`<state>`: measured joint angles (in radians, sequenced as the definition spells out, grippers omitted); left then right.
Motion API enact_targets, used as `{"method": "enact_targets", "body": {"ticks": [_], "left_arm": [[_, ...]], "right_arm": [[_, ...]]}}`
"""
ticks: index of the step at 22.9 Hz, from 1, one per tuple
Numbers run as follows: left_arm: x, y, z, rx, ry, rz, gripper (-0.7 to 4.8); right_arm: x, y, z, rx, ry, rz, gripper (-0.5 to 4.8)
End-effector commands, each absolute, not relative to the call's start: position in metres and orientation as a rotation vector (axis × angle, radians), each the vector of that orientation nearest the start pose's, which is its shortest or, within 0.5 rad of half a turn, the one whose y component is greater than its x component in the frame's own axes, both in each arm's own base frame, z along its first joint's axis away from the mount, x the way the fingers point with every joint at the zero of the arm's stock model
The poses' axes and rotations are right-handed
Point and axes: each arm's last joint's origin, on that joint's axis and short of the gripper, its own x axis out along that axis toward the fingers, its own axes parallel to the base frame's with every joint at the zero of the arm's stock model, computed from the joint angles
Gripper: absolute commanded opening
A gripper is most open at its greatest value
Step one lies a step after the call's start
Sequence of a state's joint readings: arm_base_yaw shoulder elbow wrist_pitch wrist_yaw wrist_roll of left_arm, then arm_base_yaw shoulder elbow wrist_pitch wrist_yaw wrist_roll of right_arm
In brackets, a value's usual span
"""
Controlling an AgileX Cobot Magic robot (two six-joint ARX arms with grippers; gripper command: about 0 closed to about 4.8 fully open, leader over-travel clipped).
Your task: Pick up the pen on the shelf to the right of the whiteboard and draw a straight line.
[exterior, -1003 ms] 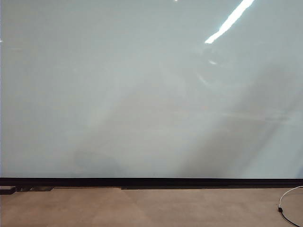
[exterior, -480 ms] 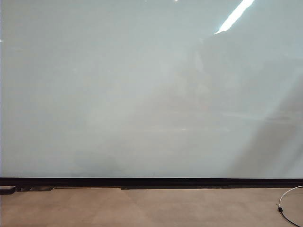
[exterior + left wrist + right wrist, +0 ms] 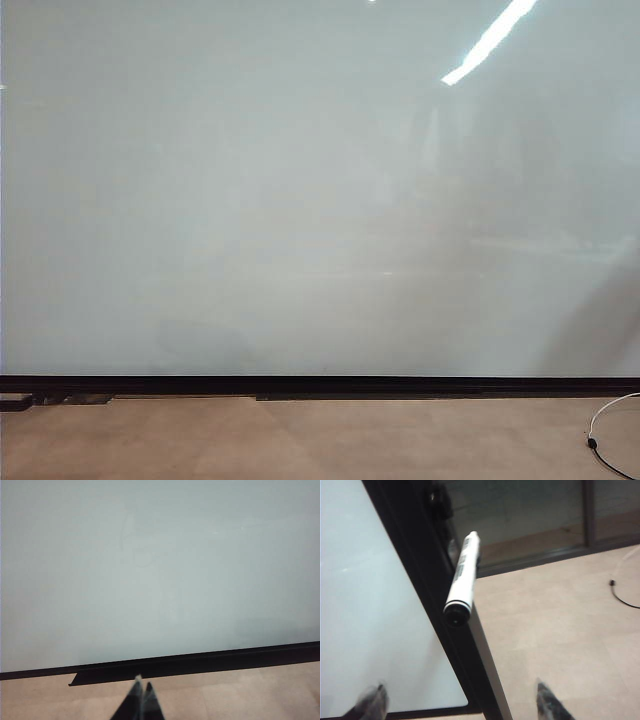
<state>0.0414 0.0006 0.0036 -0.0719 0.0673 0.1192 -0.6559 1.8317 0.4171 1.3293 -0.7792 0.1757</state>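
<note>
The pen, white with a black end facing the camera, rests on the black shelf along the whiteboard's edge in the right wrist view. My right gripper is open, its fingertips spread wide, a little short of the pen and not touching it. My left gripper is shut and empty, above the tan floor in front of the whiteboard. The whiteboard fills the exterior view, where neither gripper shows. No straight line shows on the board.
A black strip runs along the board's lower edge above the tan floor. A white cable with a black end lies at the floor's right, and the cable also shows beyond the pen. Dark panels stand behind the pen.
Only the dim reflections on the right part of the board have shifted in the exterior view. No arm has come into that view.
</note>
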Motion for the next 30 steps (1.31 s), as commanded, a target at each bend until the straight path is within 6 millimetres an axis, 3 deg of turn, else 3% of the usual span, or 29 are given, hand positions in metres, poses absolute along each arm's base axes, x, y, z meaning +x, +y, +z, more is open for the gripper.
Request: {"method": "enact_targets", "body": {"ticks": [1,6,11,20,30], "left_arm": [[0.097,0.002,0.160,0.117,0.058,-0.029,-0.05],[0.097,0.002,0.159,0.117,0.058,-0.030,-0.05],[0.097,0.002,0.159,0.117,0.058,-0.031,-0.05],[0.097,0.002,0.159,0.117,0.058,-0.030,-0.05],[0.097,0.002,0.159,0.117,0.058,-0.030,-0.05]], "right_arm": [[0.245,-0.151,0.112,0.188,0.062,0.149,3.79],[0.282,-0.137,0.096,-0.016,0.076,0.108,3.79],[0.297,-0.135,0.094,-0.044,0.059,0.128,3.78],[0.287,-0.153,0.098,-0.052,0.023,0.137,3.77],[0.288,-0.155,0.102,-0.064,0.004,0.186,3.77]]}}
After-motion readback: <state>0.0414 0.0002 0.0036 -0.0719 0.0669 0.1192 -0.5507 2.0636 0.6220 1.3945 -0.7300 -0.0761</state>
